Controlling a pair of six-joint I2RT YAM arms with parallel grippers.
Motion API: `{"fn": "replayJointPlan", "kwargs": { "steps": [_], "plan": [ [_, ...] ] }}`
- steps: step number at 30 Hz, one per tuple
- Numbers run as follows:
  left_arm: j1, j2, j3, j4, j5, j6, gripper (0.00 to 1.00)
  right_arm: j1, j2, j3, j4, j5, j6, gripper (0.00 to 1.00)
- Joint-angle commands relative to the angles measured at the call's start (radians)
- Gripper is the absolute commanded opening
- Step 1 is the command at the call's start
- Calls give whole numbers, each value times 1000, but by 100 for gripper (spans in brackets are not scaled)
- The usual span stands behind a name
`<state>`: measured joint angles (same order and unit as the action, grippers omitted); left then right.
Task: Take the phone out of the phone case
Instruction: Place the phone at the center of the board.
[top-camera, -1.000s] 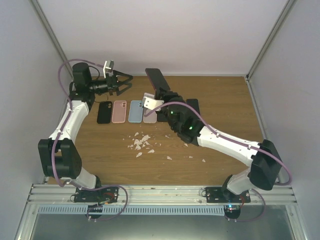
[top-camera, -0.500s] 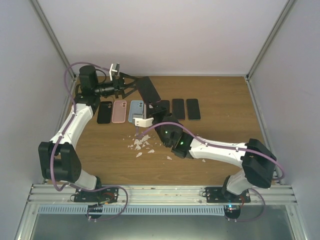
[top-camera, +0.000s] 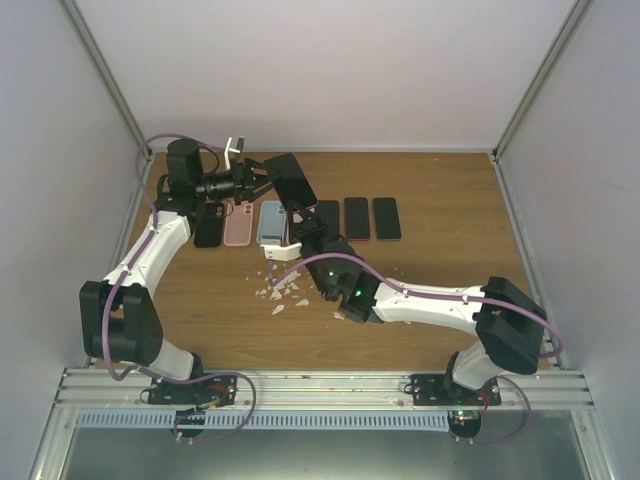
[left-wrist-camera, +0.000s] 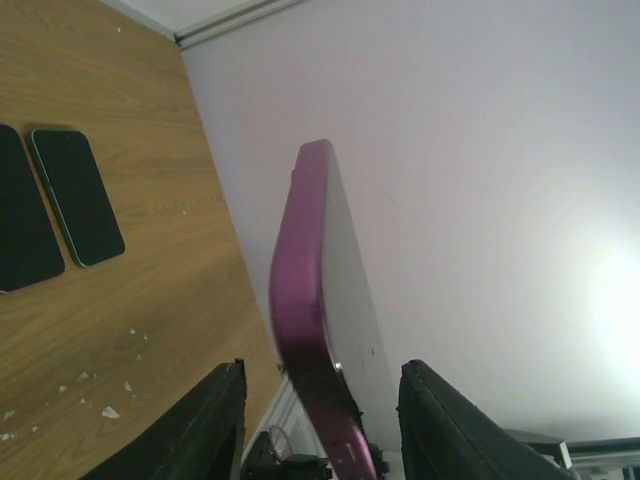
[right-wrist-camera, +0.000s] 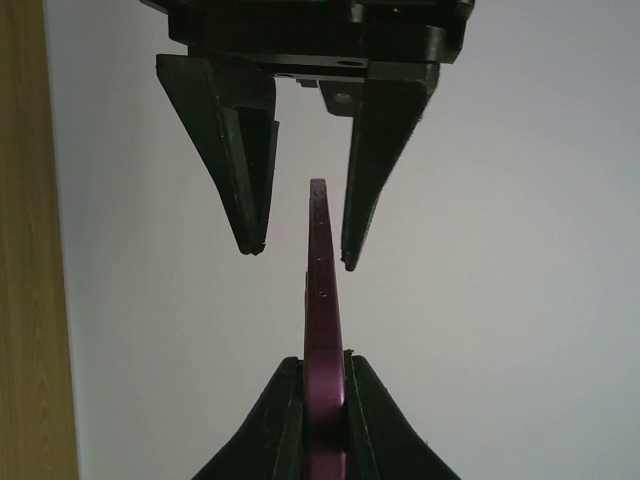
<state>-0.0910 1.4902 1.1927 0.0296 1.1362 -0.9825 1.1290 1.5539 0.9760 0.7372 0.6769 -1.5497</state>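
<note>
Aloft, the right gripper (right-wrist-camera: 320, 362) clamps one end of the phone (left-wrist-camera: 347, 290), which sits in its purple case (left-wrist-camera: 297, 300) and is held edge-on clear of the counter (top-camera: 450, 260). The left gripper (right-wrist-camera: 298, 255) straddles the opposite end, jaws apart, not visibly touching.

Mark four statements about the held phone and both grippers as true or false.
1. The right gripper is clamped on one end of the purple-cased phone. True.
2. The left gripper is squeezed tight on the phone. False: its jaws straddle the other end, with a gap showing on each side.
3. The phone lies flat on the table. False: it is held in the air, above the table.
4. White scraps lie scattered on the table. True.
</note>
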Motion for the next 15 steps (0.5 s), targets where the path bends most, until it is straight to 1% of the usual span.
{"fn": "replayJointPlan", "kwargs": {
  "steps": [1, 4, 7, 10, 12, 15],
  "plan": [
    [-8, -32, -8, 39, -3, 0, 39, 14, 12, 0, 150, 14, -43, 1],
    [-7, -34, -13, 43, -3, -2, 29, 16, 14, 0, 155, 15, -47, 1],
    [-6, -34, -15, 46, -1, 1, 23, 16, 10, 0, 146, 15, -38, 2],
    [-7, -36, -13, 40, -1, 10, 15, 15, 5, -3, 142, 15, -32, 5],
    [-7, -35, -5, 37, -1, 17, 10, 16, 0, -5, 140, 13, -28, 11],
    [0, -35, 14, 26, -3, 42, 4, 16, -8, 1, 92, 14, 7, 30]
  ]
}}
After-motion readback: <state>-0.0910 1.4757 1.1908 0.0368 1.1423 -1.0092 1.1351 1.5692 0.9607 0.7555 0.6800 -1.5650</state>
